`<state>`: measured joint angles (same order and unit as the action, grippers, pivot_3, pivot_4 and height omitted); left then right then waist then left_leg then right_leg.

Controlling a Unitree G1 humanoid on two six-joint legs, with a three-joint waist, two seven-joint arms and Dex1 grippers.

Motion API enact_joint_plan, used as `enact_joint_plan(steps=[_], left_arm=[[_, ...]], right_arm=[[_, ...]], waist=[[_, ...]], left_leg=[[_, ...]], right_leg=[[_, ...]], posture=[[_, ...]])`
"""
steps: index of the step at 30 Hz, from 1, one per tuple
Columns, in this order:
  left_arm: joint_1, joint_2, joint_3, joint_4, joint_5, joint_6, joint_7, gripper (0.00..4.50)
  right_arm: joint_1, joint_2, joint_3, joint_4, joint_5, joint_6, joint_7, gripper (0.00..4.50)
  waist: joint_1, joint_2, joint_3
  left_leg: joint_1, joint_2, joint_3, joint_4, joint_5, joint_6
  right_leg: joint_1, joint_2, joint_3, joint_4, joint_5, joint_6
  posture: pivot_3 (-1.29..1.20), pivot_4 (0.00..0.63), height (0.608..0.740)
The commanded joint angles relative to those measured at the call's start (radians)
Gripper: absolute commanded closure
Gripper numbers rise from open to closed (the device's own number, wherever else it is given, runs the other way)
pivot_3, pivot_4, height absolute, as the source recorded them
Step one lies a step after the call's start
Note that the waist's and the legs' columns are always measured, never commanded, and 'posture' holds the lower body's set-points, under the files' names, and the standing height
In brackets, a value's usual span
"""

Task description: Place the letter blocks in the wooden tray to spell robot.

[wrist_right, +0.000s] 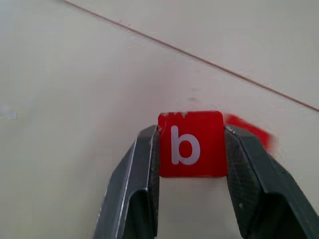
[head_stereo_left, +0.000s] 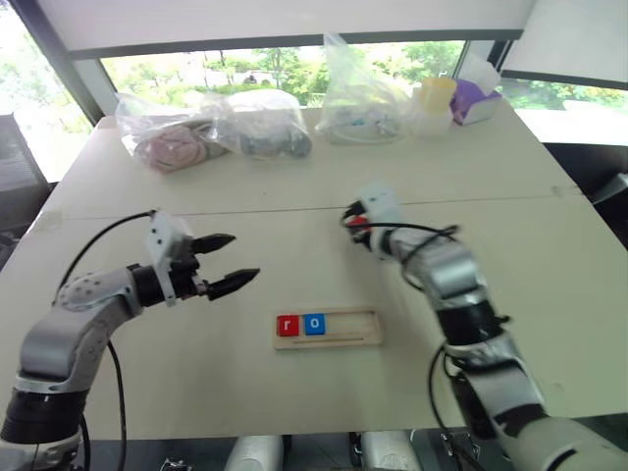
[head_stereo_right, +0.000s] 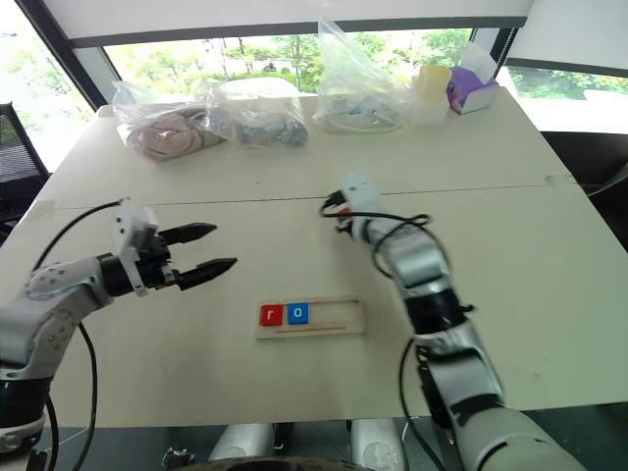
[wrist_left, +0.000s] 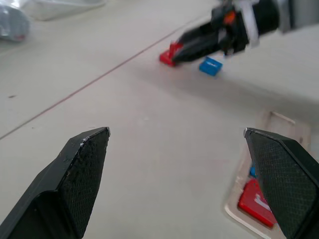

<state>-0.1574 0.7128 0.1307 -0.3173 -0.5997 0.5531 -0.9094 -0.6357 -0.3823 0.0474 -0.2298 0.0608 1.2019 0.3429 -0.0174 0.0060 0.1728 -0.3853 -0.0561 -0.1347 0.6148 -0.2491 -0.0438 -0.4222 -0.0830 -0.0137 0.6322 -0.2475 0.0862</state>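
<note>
My right hand pinches the red square b block; left hand gapes empty. Next: third slot of the pale wooden tray below-left, beside blue o.

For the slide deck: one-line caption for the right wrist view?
Right hand grips the red b block above the table.

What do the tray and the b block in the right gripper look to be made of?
The tray: pale unfinished-looking wood, judging by its light matte colour and raised rim; grain is too fine to confirm. The b block, pinched in the right gripper: smooth red face with a white printed letter and slightly chipped top edge, likely painted wood or plastic; I cannot tell which.
</note>
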Motion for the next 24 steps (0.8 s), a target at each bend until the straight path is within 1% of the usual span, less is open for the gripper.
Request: enact_joint_plan(steps=[1, 3, 4, 7, 9, 14, 17, 20, 24], left_arm=[[-0.015, 0.018, -0.057, -0.034, 0.029, -0.051, -0.067, 0.00], [-0.016, 0.024, -0.087, -0.025, 0.046, -0.077, -0.103, 0.00], [-0.020, 0.025, -0.097, -0.018, 0.048, -0.085, -0.119, 0.00], [-0.042, 0.019, -0.120, 0.008, 0.050, -0.099, -0.152, 0.00], [-0.068, 0.012, -0.136, 0.040, 0.064, -0.113, -0.165, 0.00], [-0.116, -0.001, -0.158, 0.095, 0.088, -0.139, -0.187, 0.00], [-0.123, -0.005, -0.156, 0.104, 0.095, -0.142, -0.194, 0.00], [-0.125, -0.005, -0.153, 0.113, 0.103, -0.148, -0.196, 0.00], [-0.122, -0.010, -0.146, 0.120, 0.113, -0.152, -0.187, 0.00]], right_arm=[[0.139, -0.109, -0.120, -0.342, 0.049, 0.274, 0.040, 3.31], [0.226, -0.147, -0.170, -0.467, 0.064, 0.377, 0.047, 3.31], [0.282, -0.154, -0.196, -0.515, 0.071, 0.400, 0.046, 3.31], [0.438, -0.161, -0.251, -0.618, 0.085, 0.413, 0.041, 3.31], [0.507, -0.150, -0.272, -0.655, 0.090, 0.413, 0.028, 3.31], [0.556, -0.068, -0.278, -0.700, 0.082, 0.413, -0.035, 3.31], [0.601, -0.016, -0.273, -0.733, 0.085, 0.413, -0.069, 3.31], [0.643, 0.026, -0.268, -0.765, 0.089, 0.413, -0.099, 3.31], [0.653, 0.086, -0.265, -0.769, 0.071, 0.413, -0.160, 3.31]], waist=[[0.004, -0.001, 0.000], [0.007, -0.001, -0.001], [0.005, -0.001, -0.001], [-0.001, -0.001, 0.000], [0.002, -0.001, 0.000], [0.003, -0.004, 0.001], [0.006, -0.004, 0.001], [0.007, -0.004, 0.001], [0.005, -0.004, 0.001]], left_leg=[[-0.002, 0.000, 0.000, 0.000, 0.000, 0.000], [-0.003, 0.000, 0.002, 0.000, 0.000, 0.000], [-0.004, 0.000, 0.002, 0.000, 0.000, 0.000], [-0.004, 0.001, 0.005, 0.000, 0.000, 0.000], [-0.003, 0.001, 0.007, 0.001, 0.000, 0.001], [-0.003, 0.001, 0.007, 0.007, 0.000, 0.001], [-0.004, 0.002, 0.007, 0.008, 0.000, 0.001], [-0.005, 0.002, 0.006, 0.008, 0.000, 0.001], [-0.005, 0.002, 0.006, 0.008, 0.000, 0.001]], right_leg=[[-0.002, 0.000, 0.000, 0.000, 0.000, 0.000], [-0.003, 0.001, 0.000, 0.000, 0.000, 0.000], [-0.003, 0.001, 0.000, 0.000, 0.000, 0.000], [-0.004, 0.002, 0.000, 0.000, 0.000, 0.000], [-0.004, 0.002, 0.000, 0.000, 0.001, -0.002], [-0.002, 0.003, 0.000, 0.000, 0.000, 0.000], [-0.002, 0.002, 0.001, 0.000, 0.002, 0.001], [-0.002, 0.002, 0.001, 0.000, 0.004, -0.001], [-0.002, 0.002, 0.001, 0.000, 0.004, -0.001]], posture=[[0.00, 0.150, 0.740], [0.00, 0.150, 0.740], [0.00, 0.150, 0.740], [0.00, 0.150, 0.740], [0.00, 0.150, 0.740], [0.00, 0.150, 0.740], [0.00, 0.150, 0.740], [0.00, 0.150, 0.740], [0.00, 0.150, 0.740]])
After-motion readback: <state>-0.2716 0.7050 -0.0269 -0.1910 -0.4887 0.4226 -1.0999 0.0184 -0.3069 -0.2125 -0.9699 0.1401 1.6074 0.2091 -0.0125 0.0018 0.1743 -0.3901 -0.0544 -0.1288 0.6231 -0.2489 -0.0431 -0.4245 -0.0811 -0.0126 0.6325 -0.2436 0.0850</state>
